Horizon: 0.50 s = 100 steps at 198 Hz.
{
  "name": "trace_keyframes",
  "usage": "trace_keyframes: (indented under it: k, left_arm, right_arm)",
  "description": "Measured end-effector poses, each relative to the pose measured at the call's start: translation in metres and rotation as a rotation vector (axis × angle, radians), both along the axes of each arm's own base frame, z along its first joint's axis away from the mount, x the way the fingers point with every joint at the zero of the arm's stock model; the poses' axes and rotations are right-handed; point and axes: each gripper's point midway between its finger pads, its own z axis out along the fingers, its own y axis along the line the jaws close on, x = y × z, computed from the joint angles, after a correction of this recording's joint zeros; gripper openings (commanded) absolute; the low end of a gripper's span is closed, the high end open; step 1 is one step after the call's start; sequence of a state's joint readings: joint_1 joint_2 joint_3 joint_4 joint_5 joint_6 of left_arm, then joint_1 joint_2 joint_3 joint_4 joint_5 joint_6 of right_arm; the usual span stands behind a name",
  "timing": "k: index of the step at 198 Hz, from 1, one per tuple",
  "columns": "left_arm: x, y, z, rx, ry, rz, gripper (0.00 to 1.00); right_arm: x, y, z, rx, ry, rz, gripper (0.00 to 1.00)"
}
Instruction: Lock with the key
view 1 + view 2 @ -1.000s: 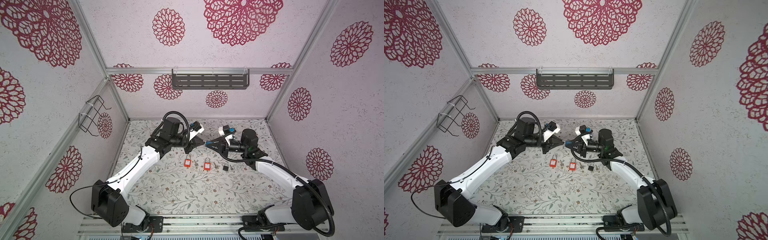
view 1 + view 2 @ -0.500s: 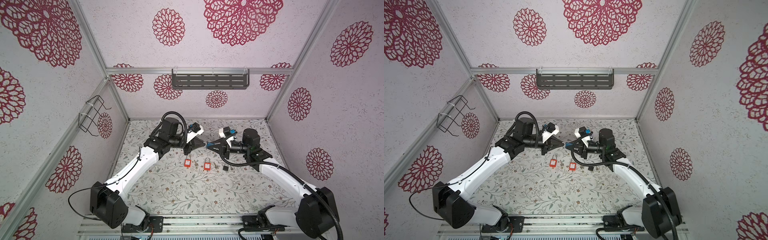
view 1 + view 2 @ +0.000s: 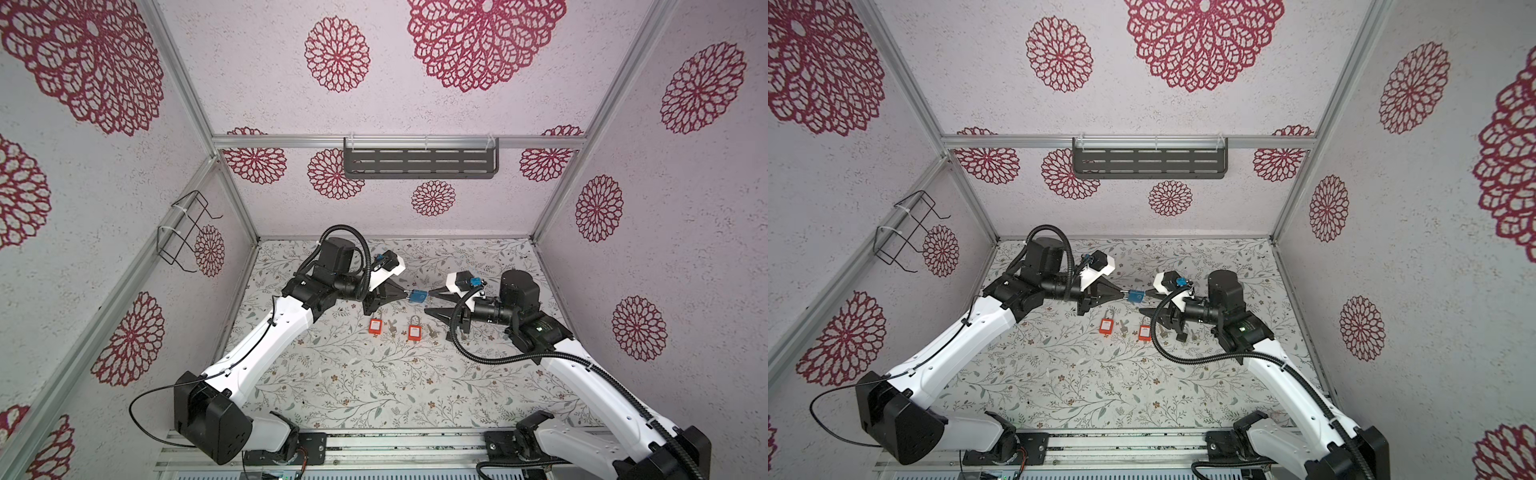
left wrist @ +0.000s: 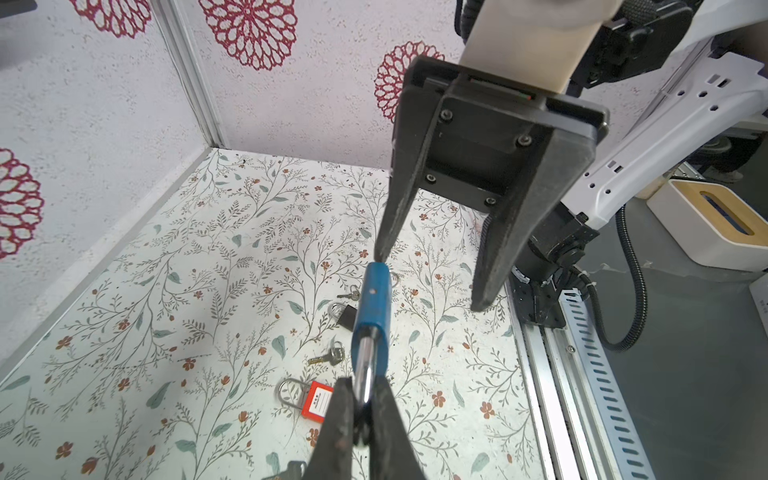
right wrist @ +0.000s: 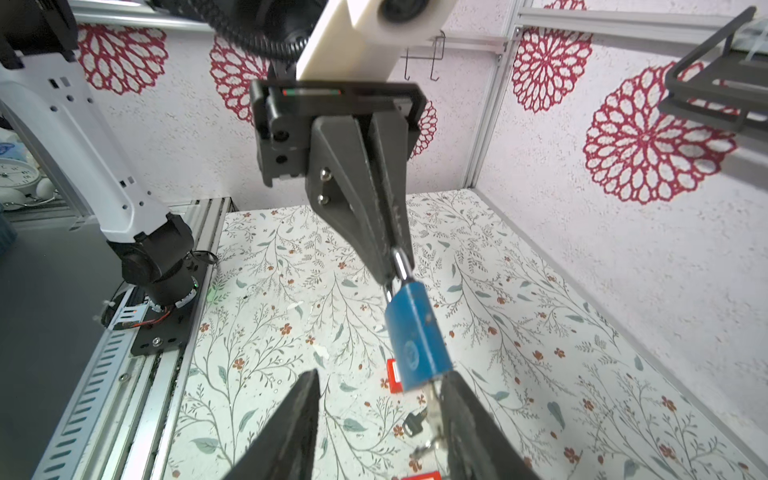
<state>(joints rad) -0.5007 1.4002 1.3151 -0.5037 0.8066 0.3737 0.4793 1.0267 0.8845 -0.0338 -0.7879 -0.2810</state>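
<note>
White textured walls (image 3: 415, 104) stamped with red rosettes box in the scene on an aluminium frame; the vine-printed worktop (image 3: 374, 386) lies below the blue padlock (image 3: 417, 297), which is held in mid-air; a dark slotted shelf (image 3: 419, 163) sits on the back wall well beyond the padlock; a wire rack (image 3: 183, 232) clings to the side wall, well off on the left arm's side of it; the left arm (image 3: 266, 340) and right arm (image 3: 582, 374) both reach forward and bend inward, meeting at the padlock; the left fingers (image 4: 340, 424) are clamped on its steel shackle (image 4: 365, 370); the right fingers (image 4: 503, 249) stand apart, gripping nothing, one tip against the padlock's end opposite the shackle, where a blurred key (image 5: 434, 405) shows; a red padlock (image 3: 375, 325) and a second red padlock (image 3: 413, 331) lie on the worktop just below the blue one; loose keys (image 4: 330, 356) lie beside them.
</note>
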Motion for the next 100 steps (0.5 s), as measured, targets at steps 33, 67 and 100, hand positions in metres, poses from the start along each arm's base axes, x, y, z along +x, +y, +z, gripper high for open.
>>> trace_keyframes:
  k: [33, 67, 100]
  left_arm:
    - [-0.002, 0.003, -0.006, 0.026, -0.003, -0.002, 0.0]
    - [-0.006, 0.007, -0.013, 0.068, -0.002, -0.011, 0.0]
    - [-0.008, 0.01, -0.016, 0.095, -0.009, -0.018, 0.0]
  right_arm:
    - [-0.006, -0.012, -0.016, -0.082, 0.027, -0.041, 0.36]
    - [-0.007, -0.017, -0.021, -0.148, 0.049, -0.048, 0.31]
    - [-0.003, -0.016, -0.016, -0.179, 0.036, -0.036, 0.26]
